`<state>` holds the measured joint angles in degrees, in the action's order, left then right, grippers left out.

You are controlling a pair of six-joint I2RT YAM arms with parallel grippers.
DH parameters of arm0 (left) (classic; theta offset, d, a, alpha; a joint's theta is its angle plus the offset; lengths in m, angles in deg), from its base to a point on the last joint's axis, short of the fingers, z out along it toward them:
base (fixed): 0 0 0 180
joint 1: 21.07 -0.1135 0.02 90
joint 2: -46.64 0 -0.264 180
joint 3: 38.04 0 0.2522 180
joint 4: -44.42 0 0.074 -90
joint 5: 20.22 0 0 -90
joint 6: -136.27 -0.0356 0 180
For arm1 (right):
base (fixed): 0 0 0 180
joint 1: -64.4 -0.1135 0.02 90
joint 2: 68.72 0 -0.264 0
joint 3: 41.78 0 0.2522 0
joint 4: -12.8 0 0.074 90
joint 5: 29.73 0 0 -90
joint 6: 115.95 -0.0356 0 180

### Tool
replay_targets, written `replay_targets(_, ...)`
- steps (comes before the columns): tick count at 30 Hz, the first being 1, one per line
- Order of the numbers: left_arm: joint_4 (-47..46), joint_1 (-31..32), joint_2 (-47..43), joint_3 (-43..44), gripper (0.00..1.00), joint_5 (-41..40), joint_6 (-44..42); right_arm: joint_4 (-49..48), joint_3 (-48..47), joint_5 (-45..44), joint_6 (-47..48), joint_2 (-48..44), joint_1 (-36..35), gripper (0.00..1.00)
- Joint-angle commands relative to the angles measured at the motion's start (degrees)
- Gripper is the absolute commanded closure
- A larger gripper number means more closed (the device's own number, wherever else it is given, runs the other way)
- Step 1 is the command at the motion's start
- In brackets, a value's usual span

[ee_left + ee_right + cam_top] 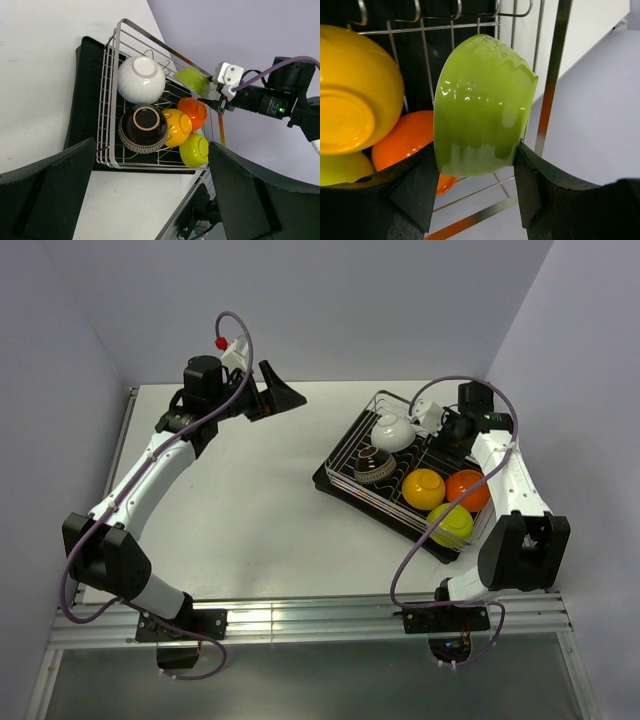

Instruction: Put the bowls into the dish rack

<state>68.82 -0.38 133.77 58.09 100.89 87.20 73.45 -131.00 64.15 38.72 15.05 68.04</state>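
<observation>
My right end effector (pixel 476 167) grips the lime green bowl (pixel 482 100) on edge.
The dish rack (pixel 554 75) floor lies toward ten o'clock.

bowls (pixel 423 485) crowd dish rack (pixel 348 443), bare table (pixel 260 500) left

Dish rack (pixel 345 450) w/ 5 bowls: white (pixel 392 432), dark ribbed (pixel 375 466), yellow (pixel 423 485), orange (pixel 467 490), lime (pixel 451 524).

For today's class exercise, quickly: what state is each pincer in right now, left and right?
Left pincer: open, holding nothing.
Right pincer: closed on a green bowl.
</observation>
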Motion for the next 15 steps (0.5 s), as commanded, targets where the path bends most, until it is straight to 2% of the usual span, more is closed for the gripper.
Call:
replay_targets(1,-1.14,-0.38,-0.65,3.06,0.01,-0.53,-0.85,-6.98,0.57,-1.86,1.78,0.34,0.4,1.0)
replay_targets(15,-1.14,-0.56,0.14,3.68,0.01,-0.17,-0.76,-12.53,5.32,-1.77,3.63,2.01,0.49,1.0)
